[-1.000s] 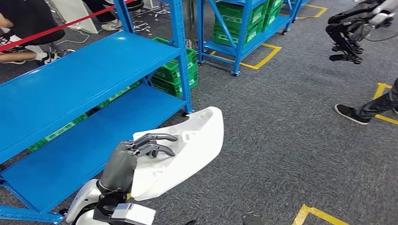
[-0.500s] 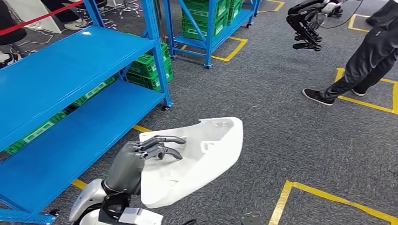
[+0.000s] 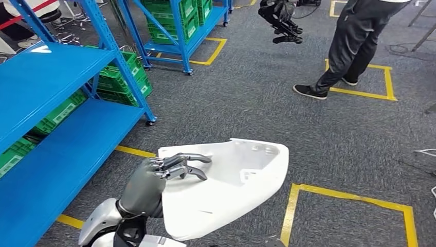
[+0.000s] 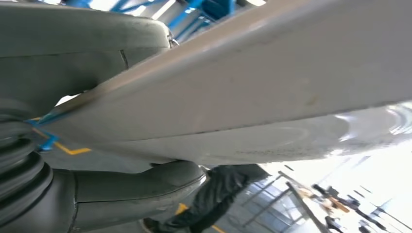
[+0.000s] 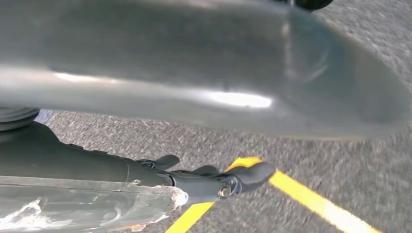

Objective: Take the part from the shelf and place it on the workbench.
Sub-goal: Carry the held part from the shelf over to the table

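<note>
I hold the part (image 3: 234, 180), a big white moulded shell, out in front of me above the grey carpet (image 3: 247, 103). My left hand (image 3: 164, 172) grips its near left edge: the dark fingers (image 3: 190, 158) curl over the rim into the hollow side, and in the left wrist view the thick thumb (image 4: 136, 187) presses up against the underside, so this hand is clamped on the part. In the right wrist view my right hand (image 5: 145, 177) is empty above the carpet, away from the shell.

The blue shelf (image 3: 51, 103) stands to my left, its boards bare, with green crates (image 3: 123, 77) behind it and more on a second rack (image 3: 180, 20) farther off. Yellow floor tape (image 3: 349, 198) marks the carpet near right. A person's dark trouser legs (image 3: 355, 36) stand far right, beside another robot's black hand (image 3: 280, 18).
</note>
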Controlling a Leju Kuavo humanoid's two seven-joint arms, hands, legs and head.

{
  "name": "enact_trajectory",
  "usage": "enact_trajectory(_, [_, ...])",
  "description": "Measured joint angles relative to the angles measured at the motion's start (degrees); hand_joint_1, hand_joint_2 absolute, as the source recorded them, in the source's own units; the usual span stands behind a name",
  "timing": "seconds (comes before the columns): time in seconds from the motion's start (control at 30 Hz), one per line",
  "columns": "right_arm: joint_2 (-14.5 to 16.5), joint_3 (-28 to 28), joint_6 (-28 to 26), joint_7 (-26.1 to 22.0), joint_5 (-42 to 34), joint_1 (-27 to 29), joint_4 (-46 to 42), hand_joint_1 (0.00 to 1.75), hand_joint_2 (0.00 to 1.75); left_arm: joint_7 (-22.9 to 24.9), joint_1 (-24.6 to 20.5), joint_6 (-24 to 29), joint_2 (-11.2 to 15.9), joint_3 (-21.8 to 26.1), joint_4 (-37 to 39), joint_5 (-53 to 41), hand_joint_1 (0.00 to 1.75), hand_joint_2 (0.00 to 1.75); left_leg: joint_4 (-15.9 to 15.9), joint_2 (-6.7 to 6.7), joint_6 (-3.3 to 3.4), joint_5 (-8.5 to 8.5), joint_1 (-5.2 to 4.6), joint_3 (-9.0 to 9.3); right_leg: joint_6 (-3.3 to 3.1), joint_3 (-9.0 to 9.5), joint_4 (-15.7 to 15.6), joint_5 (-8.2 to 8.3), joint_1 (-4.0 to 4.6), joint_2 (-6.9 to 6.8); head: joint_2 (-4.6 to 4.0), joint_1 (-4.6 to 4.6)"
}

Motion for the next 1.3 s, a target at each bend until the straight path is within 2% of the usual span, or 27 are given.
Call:
enact_trajectory(0.03, [0.0,0.0,0.0,0.0,0.0,0.0,0.0,0.00,0.00,0.0,0.1,0.0,0.1,0.0,0.0,-0.1,1.75,1.75,4.1,-1.53,-0.04,-1.06,-0.01,-2.61,-0.31,0.49,-0.1,-0.37,0.06,0.58,-0.01,-0.17])
enact_trajectory(0.1, [0.0,0.0,0.0,0.0,0.0,0.1,0.0,0.00,0.00,0.1,0.4,0.0,0.3,-0.1,0.2,-0.2,1.75,1.75,11.4,-2.74,-0.11,-1.79,-0.02,-8.57,-0.68,1.61,-0.1,-1.37,0.16,2.20,0.00,-0.37])
enact_trajectory(0.13, [0.0,0.0,0.1,0.0,0.0,0.1,0.0,0.00,0.00,0.1,0.5,0.0,0.3,-0.1,0.2,-0.2,1.75,1.75,12.5,-2.90,-0.12,-0.47,-0.02,-10.57,-0.70,2.40,-0.1,-2.02,0.20,3.15,0.00,-0.40])
enact_trajectory(0.17, [0.0,0.0,0.1,0.0,0.0,0.1,0.0,0.00,0.00,0.1,0.5,0.0,0.4,-0.1,0.3,-0.2,1.75,1.75,11.3,-3.02,-0.09,2.23,0.00,-11.41,-0.64,3.42,-0.1,-2.77,0.20,4.11,0.00,-0.40])
enact_trajectory(0.23, [0.0,0.0,0.1,0.0,0.0,0.1,0.0,0.00,0.00,0.1,0.5,0.0,0.4,-0.1,0.3,-0.2,1.75,1.75,4.7,-4.16,0.02,9.20,0.11,-10.53,-0.33,5.63,-0.1,-4.61,0.07,5.80,0.00,-0.42])
enact_trajectory(0.27, [0.0,0.0,0.1,0.0,0.1,0.1,0.0,0.00,0.00,0.1,0.6,0.0,0.5,-0.1,0.3,-0.2,1.75,1.75,1.4,-5.09,0.12,11.15,0.19,-9.42,-0.07,6.49,-0.2,-5.58,0.03,6.54,-0.01,-0.37])
enact_trajectory(0.33, [0.0,0.0,0.1,0.0,0.1,0.1,0.0,0.00,0.00,0.1,0.6,0.2,0.5,-0.2,0.4,-0.3,1.75,1.75,-2.3,-6.46,0.58,10.81,0.13,-7.65,0.56,7.53,-0.7,-6.72,-0.24,7.48,-0.01,-0.35])
enact_trajectory(0.4, [0.0,0.0,0.2,-0.1,0.3,0.1,0.0,0.00,0.00,0.2,0.4,0.3,0.5,-0.3,0.4,-0.4,1.75,1.75,-3.7,-5.97,1.41,8.83,0.05,-6.31,1.20,7.87,-0.6,-6.30,-0.45,7.71,0.01,-0.40])
enact_trajectory(0.43, [0.0,0.0,0.2,-0.1,0.3,0.1,0.0,0.00,0.00,0.2,0.4,0.3,0.5,-0.4,0.4,-0.4,1.75,1.75,-4.1,-5.62,1.78,8.26,0.13,-5.51,1.54,7.22,1.0,-5.46,-0.39,6.89,0.01,-0.33])
enact_trajectory(0.47, [0.0,0.0,0.3,-0.1,0.4,0.1,-0.1,0.00,0.00,0.2,0.4,0.3,0.5,-0.5,0.4,-0.4,1.75,1.75,-4.5,-5.15,2.08,7.58,0.23,-4.48,1.87,5.25,4.0,-4.44,-0.30,5.55,0.02,-0.22])
enact_trajectory(0.53, [-0.1,0.0,0.2,-0.1,0.5,0.2,-0.1,0.00,0.00,0.2,0.7,1.2,0.7,-0.8,0.5,0.1,1.75,1.75,-4.9,-4.09,2.33,5.84,0.34,-2.16,2.47,-1.05,12.1,-3.64,-0.19,2.58,0.02,-0.10])
enact_trajectory(0.6, [-0.1,-0.1,0.2,-0.1,0.6,0.2,0.0,0.00,0.00,0.7,1.4,3.9,1.2,-1.3,0.7,1.1,1.75,1.75,-5.1,-2.82,2.36,3.64,0.39,0.48,2.76,-7.86,17.6,-6.90,-0.27,1.47,0.02,-0.16])
enact_trajectory(0.67, [-0.1,-0.1,0.2,-0.1,0.6,0.3,0.0,0.00,0.00,1.2,2.1,7.1,2.1,-2.4,1.2,1.8,1.75,1.75,-5.2,-1.76,2.21,1.02,0.55,3.96,2.84,-12.52,17.6,-10.77,-0.33,1.15,0.02,-0.13])
enact_trajectory(0.7, [-0.1,-0.1,0.2,-0.1,0.6,0.3,0.0,0.00,0.00,1.5,2.3,8.0,2.6,-3.0,1.5,1.9,1.75,1.75,-5.2,-1.25,2.06,-0.42,0.65,5.97,2.81,-13.89,15.7,-10.23,-0.34,0.83,0.02,-0.10])
enact_trajectory(0.73, [-0.1,-0.2,0.2,-0.1,0.6,0.3,0.0,0.00,0.00,1.7,2.3,8.0,3.0,-3.5,1.7,2.0,1.75,1.75,-5.4,-0.79,1.87,-1.87,0.68,7.83,2.64,-14.72,12.8,-6.47,-0.30,-0.17,0.02,-0.03])
enact_trajectory(0.8, [-0.1,-0.2,0.2,-0.2,0.7,0.3,0.2,0.00,0.00,2.1,2.0,5.5,3.4,-3.9,1.9,2.0,1.75,1.75,-5.2,-0.12,1.29,-4.75,0.28,10.88,1.86,-15.58,6.0,5.11,-0.06,-3.10,0.01,0.37])
enact_trajectory(0.83, [-0.1,-0.2,0.2,-0.2,0.7,0.3,0.3,0.00,0.00,2.2,1.7,3.6,3.3,-3.9,1.9,2.0,1.75,1.75,-5.5,0.31,0.92,-5.88,0.03,12.08,1.35,-15.74,4.3,9.54,0.10,-3.99,0.01,0.29])
enact_trajectory(0.87, [0.0,-0.3,0.2,-0.2,0.7,0.2,0.4,0.00,0.00,2.0,1.3,2.2,3.2,-3.8,1.8,2.0,1.75,1.75,-5.2,0.67,0.50,-6.25,-0.15,12.84,0.90,-15.81,3.7,11.30,0.17,-3.96,0.01,0.25])
enact_trajectory(0.93, [0.0,-0.3,0.2,-0.3,0.9,0.2,0.4,0.00,0.00,1.6,1.1,2.3,3.0,-3.6,1.7,2.4,1.75,1.75,-2.1,0.96,-0.25,-4.47,0.01,12.11,0.24,-15.13,4.2,10.87,0.05,-2.16,0.02,-0.24])
enact_trajectory(1.0, [0.0,-0.3,0.1,-0.3,0.9,0.3,0.4,0.00,0.00,1.3,1.6,5.3,3.4,-4.0,1.9,2.8,1.75,1.75,4.7,-0.61,-0.57,-2.42,0.20,8.11,-0.33,-13.96,3.5,9.96,-0.11,-0.33,0.02,-0.40])
enact_trajectory(1.03, [0.0,-0.3,0.1,-0.3,1.0,0.3,0.4,0.00,0.00,1.2,2.0,6.8,3.7,-4.3,2.0,2.9,1.75,1.75,7.7,-1.60,-0.55,-3.28,0.19,5.71,-0.58,-13.38,3.2,9.45,-0.11,0.58,0.02,-0.47])
enact_trajectory(1.07, [0.0,-0.3,0.0,-0.3,1.0,0.3,0.4,0.00,0.00,1.2,2.3,7.9,4.1,-4.6,2.2,2.9,1.75,1.75,9.7,-2.28,-0.44,-5.68,0.16,3.31,-0.77,-12.83,3.1,8.97,-0.11,1.47,0.02,-0.55])
enact_trajectory(1.13, [0.0,-0.3,0.0,-0.3,1.0,0.3,0.4,0.00,0.00,1.3,2.5,9.2,4.7,-5.2,2.6,3.0,1.75,1.75,11.0,-2.76,-0.21,-11.24,0.11,-0.61,-0.93,-11.78,3.0,8.03,-0.08,3.24,0.02,-0.57])
enact_trajectory(1.17, [0.0,-0.3,0.0,-0.3,1.0,0.3,0.4,0.00,0.00,1.4,2.6,9.4,5.0,-5.4,2.7,3.1,1.75,1.75,10.4,-2.86,-0.11,-12.06,0.11,-1.85,-0.92,-11.24,3.0,7.63,-0.08,4.07,0.02,-0.67])
enact_trajectory(1.2, [0.0,-0.3,0.0,-0.3,1.0,0.3,0.4,0.00,0.00,1.5,2.6,9.4,5.2,-5.6,2.9,3.1,1.75,1.75,8.8,-3.04,-0.02,-10.52,0.12,-2.49,-0.84,-10.71,3.0,7.28,-0.10,4.85,0.02,-0.82])
enact_trajectory(1.27, [0.0,-0.3,0.0,-0.3,1.0,0.3,0.4,0.00,0.00,1.7,2.6,9.4,5.4,-5.8,3.0,3.1,1.75,1.75,3.2,-4.54,0.22,-3.34,0.19,-2.70,-0.48,-9.90,3.1,6.80,-0.19,6.20,0.02,-1.25])
enact_trajectory(1.3, [0.0,-0.4,0.0,-0.3,1.0,0.3,0.4,0.00,0.00,1.9,2.6,9.5,5.5,-5.9,3.1,3.1,1.75,1.75,0.7,-5.54,0.40,-0.60,0.18,-2.68,-0.21,-9.74,3.2,6.67,-0.26,6.78,0.03,-1.40])
